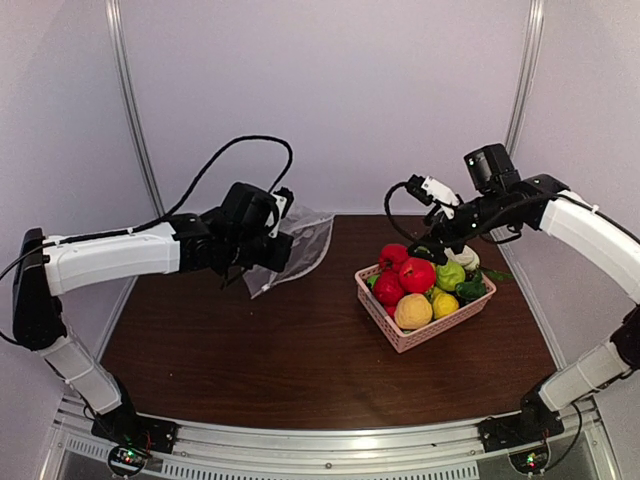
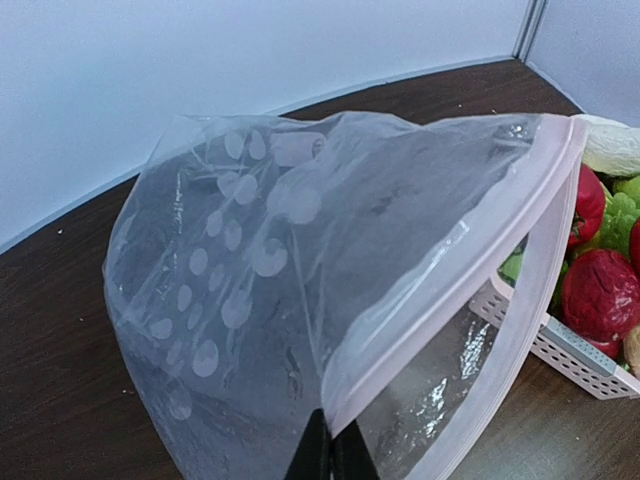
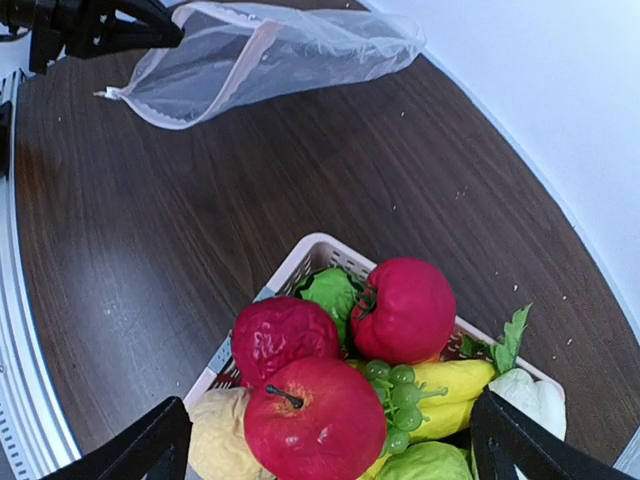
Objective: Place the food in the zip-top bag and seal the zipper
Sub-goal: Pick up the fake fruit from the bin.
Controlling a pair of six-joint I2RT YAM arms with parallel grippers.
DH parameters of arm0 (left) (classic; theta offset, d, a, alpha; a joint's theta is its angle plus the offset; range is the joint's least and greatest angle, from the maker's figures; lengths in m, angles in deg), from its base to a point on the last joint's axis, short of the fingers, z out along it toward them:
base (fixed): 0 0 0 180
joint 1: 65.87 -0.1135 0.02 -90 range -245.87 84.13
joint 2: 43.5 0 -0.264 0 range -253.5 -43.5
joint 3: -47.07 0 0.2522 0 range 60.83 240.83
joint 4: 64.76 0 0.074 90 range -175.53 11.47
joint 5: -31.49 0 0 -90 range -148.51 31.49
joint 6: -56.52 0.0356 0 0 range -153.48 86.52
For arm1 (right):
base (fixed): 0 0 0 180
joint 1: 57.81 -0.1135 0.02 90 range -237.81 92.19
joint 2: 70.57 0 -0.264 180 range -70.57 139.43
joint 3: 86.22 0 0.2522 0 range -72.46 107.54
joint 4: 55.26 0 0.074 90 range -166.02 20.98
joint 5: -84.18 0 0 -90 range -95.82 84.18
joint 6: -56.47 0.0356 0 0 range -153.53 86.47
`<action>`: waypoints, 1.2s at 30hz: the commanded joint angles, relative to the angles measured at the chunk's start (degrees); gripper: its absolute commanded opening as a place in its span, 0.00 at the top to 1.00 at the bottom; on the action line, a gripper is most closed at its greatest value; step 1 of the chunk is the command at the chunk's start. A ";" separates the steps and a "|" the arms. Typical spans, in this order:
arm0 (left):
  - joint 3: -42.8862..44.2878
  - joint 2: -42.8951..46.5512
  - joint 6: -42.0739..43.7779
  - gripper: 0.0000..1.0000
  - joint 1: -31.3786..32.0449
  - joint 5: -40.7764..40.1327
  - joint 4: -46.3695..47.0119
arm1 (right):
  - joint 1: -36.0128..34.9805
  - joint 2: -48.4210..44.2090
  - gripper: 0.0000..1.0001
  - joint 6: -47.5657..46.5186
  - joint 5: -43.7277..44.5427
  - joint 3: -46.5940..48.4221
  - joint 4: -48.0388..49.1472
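Note:
The zip-top bag (image 2: 260, 260), clear with white dots, hangs with its mouth gaping toward the basket. My left gripper (image 2: 330, 455) is shut on its pale zipper (image 2: 450, 250) strip and holds it above the table; in the top view the left gripper (image 1: 280, 245) grips the bag (image 1: 305, 245) at centre left. The food (image 3: 315, 420) is piled in a pink basket (image 3: 300, 255): red round pieces, a red apple, green grapes, yellow pieces, leafy greens, a white piece. My right gripper (image 3: 330, 450) hovers open just over the pile, its fingers straddling it and holding nothing.
The pink basket (image 1: 400, 335) stands right of centre on the dark wooden table (image 1: 250, 360). White walls close the back and sides. The right arm (image 1: 560, 215) reaches in from the right above the basket. Bare tabletop lies between bag and basket.

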 commanded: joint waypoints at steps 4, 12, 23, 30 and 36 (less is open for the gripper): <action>1.88 -1.97 -1.50 1.00 -0.19 7.89 1.59 | -0.21 4.49 0.05 -5.63 5.03 -0.07 -7.43; 0.35 -1.13 -3.59 1.00 -0.19 8.83 2.20 | -0.21 8.42 0.02 -5.54 5.34 0.43 -9.93; 2.18 -2.72 -5.68 1.00 -0.19 11.96 1.80 | -0.19 7.56 0.47 -5.38 6.00 1.01 -10.84; 4.64 -4.41 -7.98 1.00 -0.19 15.00 1.86 | -0.79 3.83 0.48 -5.83 -6.26 8.48 -13.14; 8.15 -6.19 -11.46 1.00 -0.19 18.31 1.87 | -7.18 6.94 0.48 -4.15 -13.45 14.02 -10.10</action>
